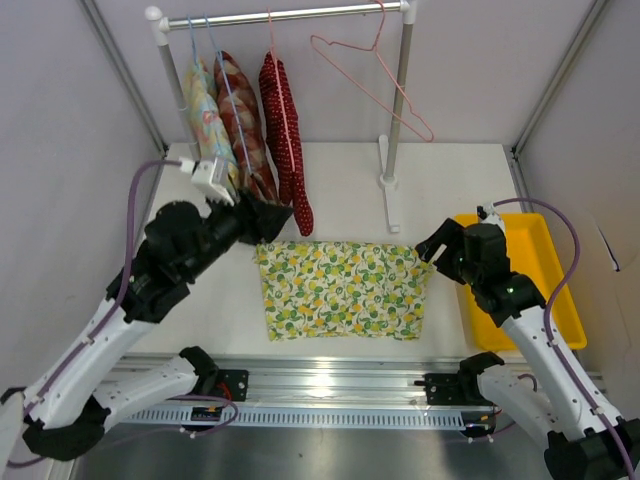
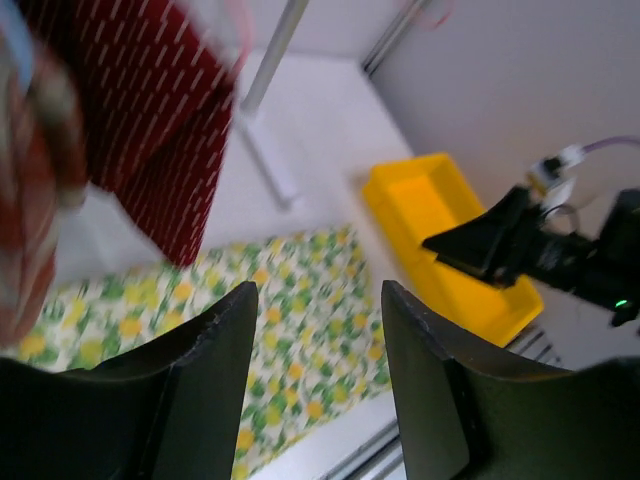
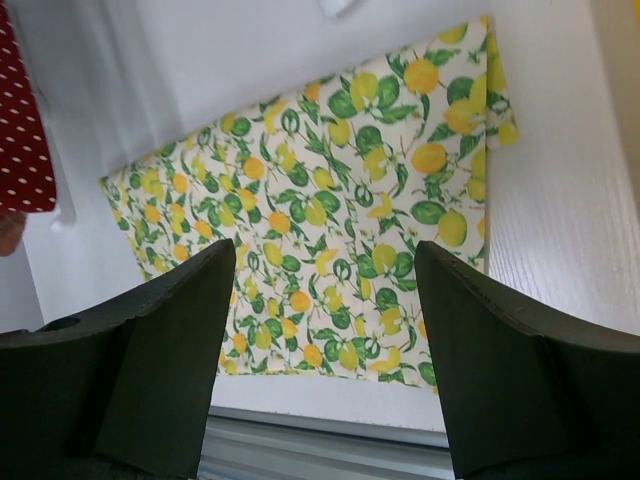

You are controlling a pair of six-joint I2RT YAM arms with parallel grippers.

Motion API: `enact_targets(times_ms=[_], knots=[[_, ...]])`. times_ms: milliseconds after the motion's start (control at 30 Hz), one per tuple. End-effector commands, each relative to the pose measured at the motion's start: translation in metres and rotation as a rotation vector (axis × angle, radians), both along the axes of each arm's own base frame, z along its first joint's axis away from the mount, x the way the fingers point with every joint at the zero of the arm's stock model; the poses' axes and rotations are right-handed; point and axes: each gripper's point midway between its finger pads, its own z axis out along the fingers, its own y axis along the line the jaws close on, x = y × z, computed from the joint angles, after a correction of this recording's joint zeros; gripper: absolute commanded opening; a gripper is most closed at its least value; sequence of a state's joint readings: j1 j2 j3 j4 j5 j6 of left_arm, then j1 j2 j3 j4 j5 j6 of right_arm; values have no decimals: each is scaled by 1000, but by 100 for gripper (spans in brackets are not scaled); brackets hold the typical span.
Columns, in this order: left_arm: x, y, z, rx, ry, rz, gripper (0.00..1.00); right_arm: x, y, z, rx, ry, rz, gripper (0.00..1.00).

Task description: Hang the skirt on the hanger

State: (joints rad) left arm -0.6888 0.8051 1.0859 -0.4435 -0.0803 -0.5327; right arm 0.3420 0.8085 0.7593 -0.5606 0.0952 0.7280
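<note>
The lemon-print skirt [image 1: 340, 288] lies flat on the white table between the two arms. It also shows in the left wrist view [image 2: 290, 320] and the right wrist view [image 3: 320, 220]. The pink hanger [image 1: 372, 75] hangs tilted by its hook from the rail at the back right, empty. My left gripper [image 1: 272, 217] is open and empty, above the skirt's far left corner, next to the red dotted garment. My right gripper [image 1: 433, 247] is open and empty at the skirt's far right corner.
A rack [image 1: 290, 15] stands at the back, its post [image 1: 398, 100] behind the skirt. A pastel floral garment [image 1: 207, 110], a red plaid one [image 1: 245, 120] and a red dotted one [image 1: 285, 135] hang on it. A yellow bin [image 1: 535, 275] sits at the right.
</note>
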Motion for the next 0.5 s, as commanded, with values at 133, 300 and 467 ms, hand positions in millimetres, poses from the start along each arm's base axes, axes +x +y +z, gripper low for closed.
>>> enact_targets(times_ms=[133, 300, 467], knots=[[71, -52, 126, 27, -221, 161, 63, 15, 8, 32, -11, -58, 64, 76], [140, -99, 129, 91, -213, 330, 72, 33, 3, 67, -54, -131, 57, 77], [180, -122, 147, 110, -267, 416, 80, 50, 4, 117, -87, -219, 94, 79]])
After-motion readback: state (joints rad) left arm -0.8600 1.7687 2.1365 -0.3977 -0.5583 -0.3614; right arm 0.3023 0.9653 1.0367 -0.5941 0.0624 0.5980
